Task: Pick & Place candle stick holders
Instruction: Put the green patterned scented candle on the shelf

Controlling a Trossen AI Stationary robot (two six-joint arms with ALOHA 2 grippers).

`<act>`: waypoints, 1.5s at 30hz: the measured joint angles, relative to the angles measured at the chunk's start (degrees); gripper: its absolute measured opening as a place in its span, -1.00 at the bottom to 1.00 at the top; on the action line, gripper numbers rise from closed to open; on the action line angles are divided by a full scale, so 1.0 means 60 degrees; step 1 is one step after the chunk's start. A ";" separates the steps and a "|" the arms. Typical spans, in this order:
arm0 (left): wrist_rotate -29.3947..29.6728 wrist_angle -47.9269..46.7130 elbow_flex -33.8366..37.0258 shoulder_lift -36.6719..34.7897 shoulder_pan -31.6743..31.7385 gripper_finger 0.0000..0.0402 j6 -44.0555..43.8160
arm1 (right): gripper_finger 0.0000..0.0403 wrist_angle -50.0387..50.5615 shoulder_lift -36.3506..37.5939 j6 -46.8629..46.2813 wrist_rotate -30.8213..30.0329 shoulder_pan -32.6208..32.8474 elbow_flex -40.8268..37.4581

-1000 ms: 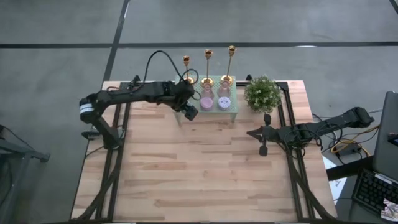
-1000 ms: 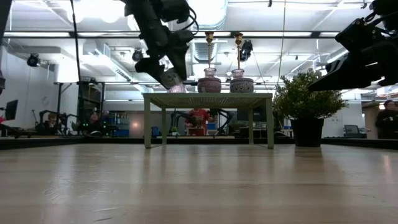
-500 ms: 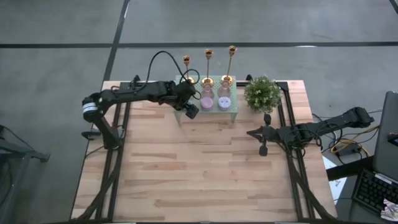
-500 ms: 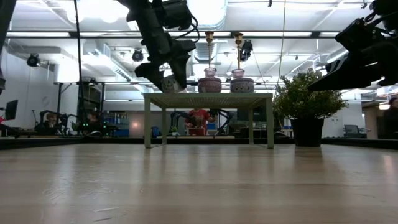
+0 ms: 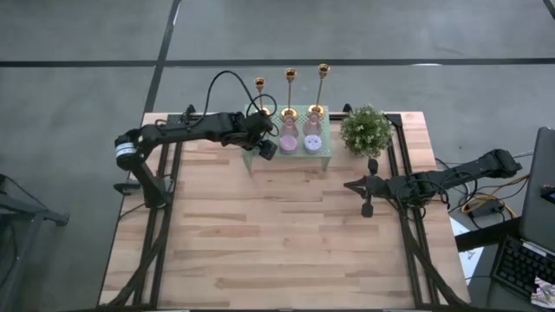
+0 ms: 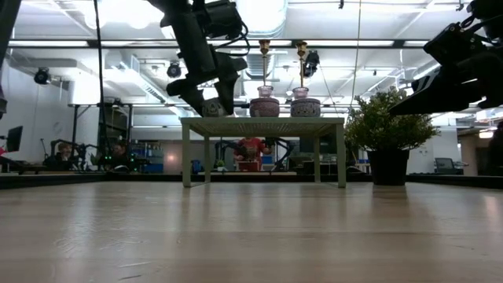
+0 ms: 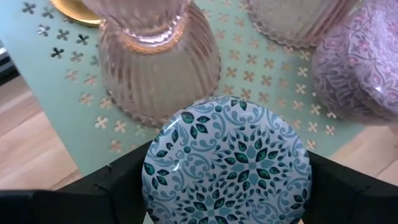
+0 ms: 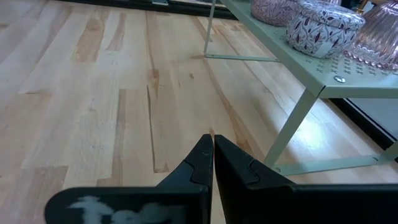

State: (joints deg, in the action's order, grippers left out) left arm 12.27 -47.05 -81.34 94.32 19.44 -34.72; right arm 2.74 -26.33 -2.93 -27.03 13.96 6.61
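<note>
If it slips: left gripper (image 7: 227, 180) fingers, spread wide around a patterned round tin (image 7: 227, 163), could bump the pink glass jar (image 7: 158, 59).
Right gripper (image 8: 212, 163): pinched shut, empty.
Candle stick holders (image 5: 290, 94): behind the green stand (image 5: 326, 158).

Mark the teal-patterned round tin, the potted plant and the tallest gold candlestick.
teal-patterned round tin (image 7: 227, 167): left wrist view, centre of its lid.
potted plant (image 5: 365, 130): high view, middle of the foliage.
tallest gold candlestick (image 5: 323, 70): high view, its top cup.
</note>
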 joint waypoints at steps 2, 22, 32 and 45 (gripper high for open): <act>-0.0146 0.0002 0.0000 0.0000 -0.0002 0.59 0.0008 | -0.96 0.0000 0.0000 0.0017 -0.0004 0.0003 0.0000; -0.0101 0.0062 0.0004 0.0000 -0.0011 0.59 0.0006 | -0.96 -0.0001 0.0000 0.0012 -0.0004 0.0002 0.0000; -0.0105 0.0188 0.0007 -0.0002 -0.0015 0.59 -0.0051 | -0.96 -0.0002 0.0000 0.0008 -0.0004 0.0002 0.0000; -0.0039 0.0189 0.0007 -0.0004 -0.0015 0.59 -0.1977 | -0.96 -0.0002 0.0000 0.0015 -0.0001 -0.0001 0.0000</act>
State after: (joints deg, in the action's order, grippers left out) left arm 12.03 -45.91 -81.30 94.30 19.35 -46.58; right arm 2.73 -26.33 -2.84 -27.03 13.96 6.61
